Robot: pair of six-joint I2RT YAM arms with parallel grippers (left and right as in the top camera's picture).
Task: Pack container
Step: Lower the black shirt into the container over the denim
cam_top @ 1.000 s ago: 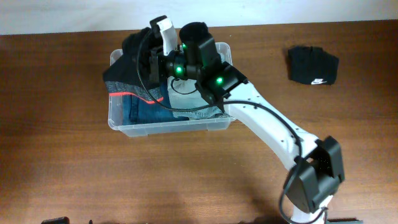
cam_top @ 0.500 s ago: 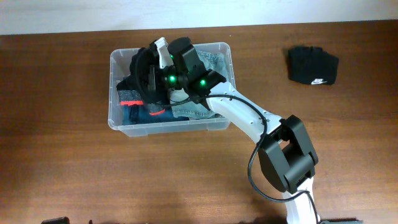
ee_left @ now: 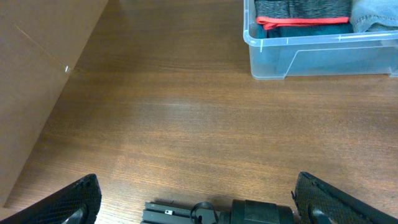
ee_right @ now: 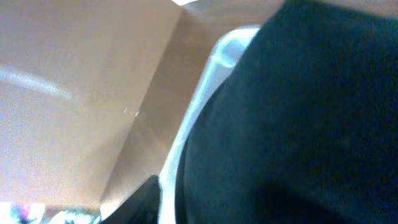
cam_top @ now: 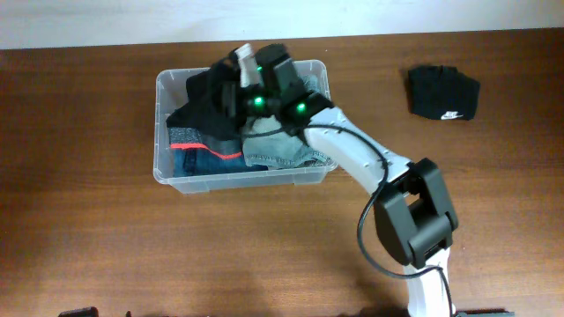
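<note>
The clear plastic container (cam_top: 164, 173) stands on the wooden table, filled with folded clothes: a grey piece with a red stripe (cam_top: 199, 141), jeans (cam_top: 280, 151) and a black garment (cam_top: 201, 107) on top at the back left. My right gripper (cam_top: 240, 70) hovers over that black garment at the container's far side. In the right wrist view the black garment (ee_right: 298, 112) fills the frame beside the container's rim (ee_right: 200, 118); only one finger (ee_right: 144, 202) shows. My left gripper (ee_left: 199, 200) stands wide open over bare table, the container (ee_left: 311, 59) ahead to its right.
A folded black garment with a white logo (cam_top: 443, 92) lies on the table at the far right. The right arm's white link (cam_top: 352, 163) crosses over the container's front right corner. A brown panel (ee_left: 37, 68) borders the table in the left wrist view.
The right gripper has come down lower over the container. The black garment, earlier draped over the left rim, now lies inside on the pile. The left arm has not moved.
</note>
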